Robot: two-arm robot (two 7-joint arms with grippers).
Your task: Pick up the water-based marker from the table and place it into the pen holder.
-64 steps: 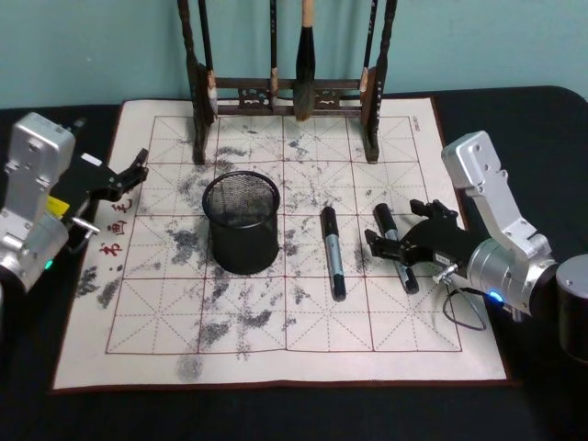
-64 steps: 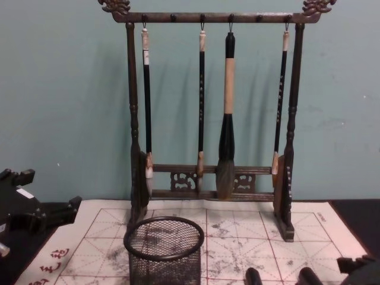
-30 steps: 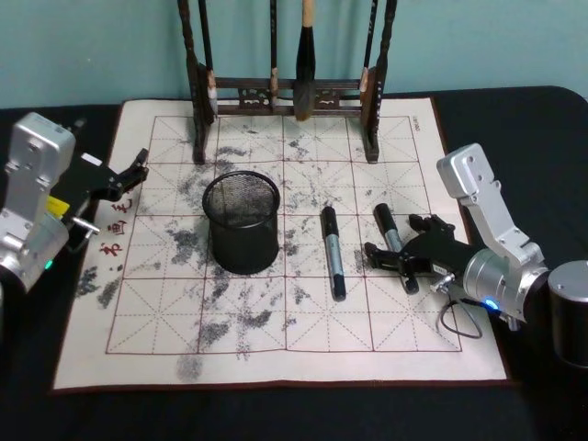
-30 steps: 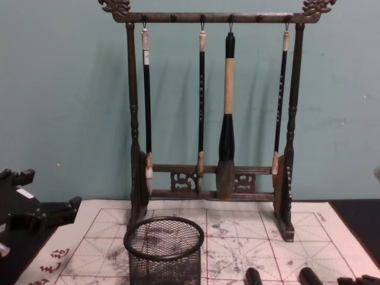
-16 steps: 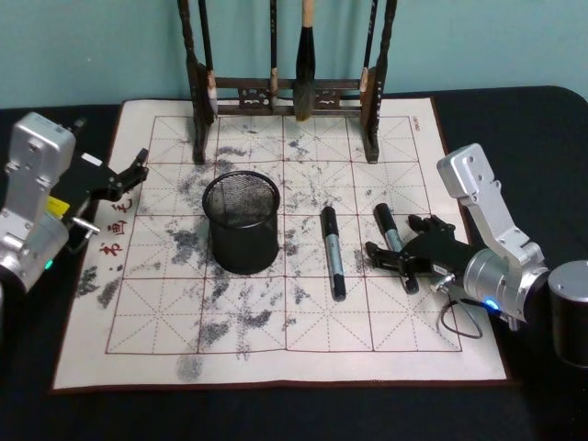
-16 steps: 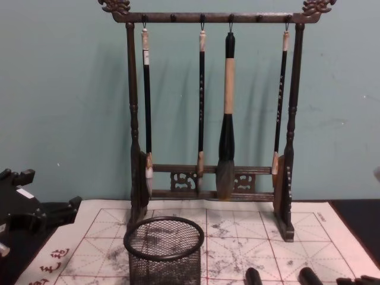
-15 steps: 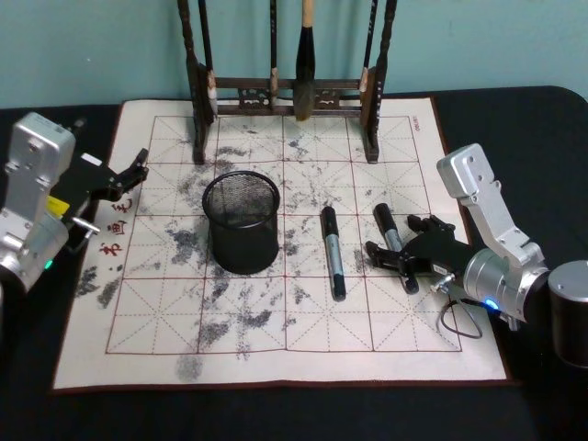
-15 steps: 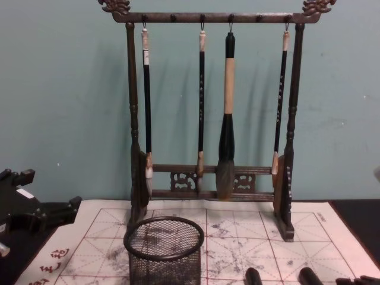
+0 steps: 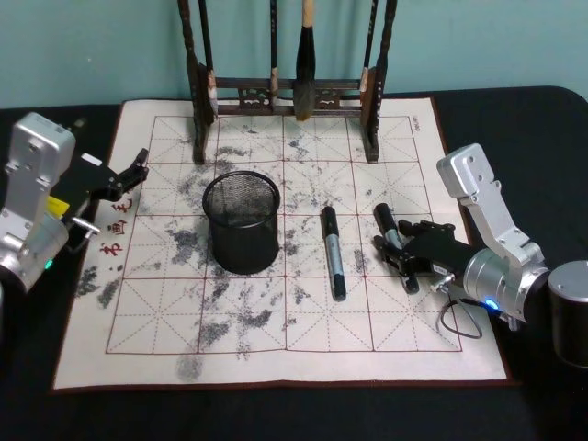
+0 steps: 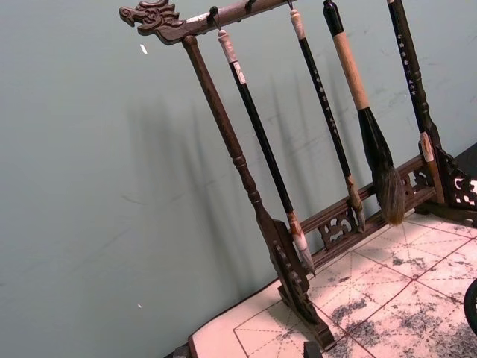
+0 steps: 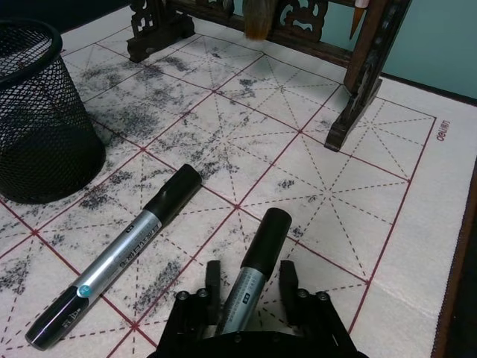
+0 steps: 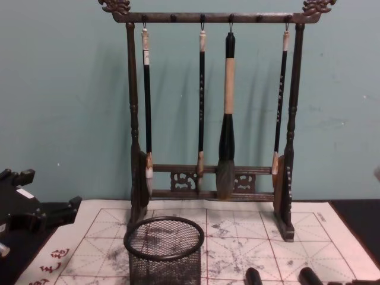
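The calligraphy mat [image 9: 276,303] carries the brush rack [image 9: 285,87], the pen holder [image 9: 242,223] and two markers. The left gripper [image 9: 129,175] sits at the mat's left edge, fingers apart. The right wrist view shows the right gripper [image 11: 250,282] open about the right-hand marker [image 11: 253,261], which lies on the mat. The second marker [image 9: 333,253] lies free between that one and the holder.

Head view looks down over the whole mat [image 9: 276,358]; chest view sits low, facing the brush rack [image 12: 208,107]. Right wrist view close over mat. All 4 views share the rack.
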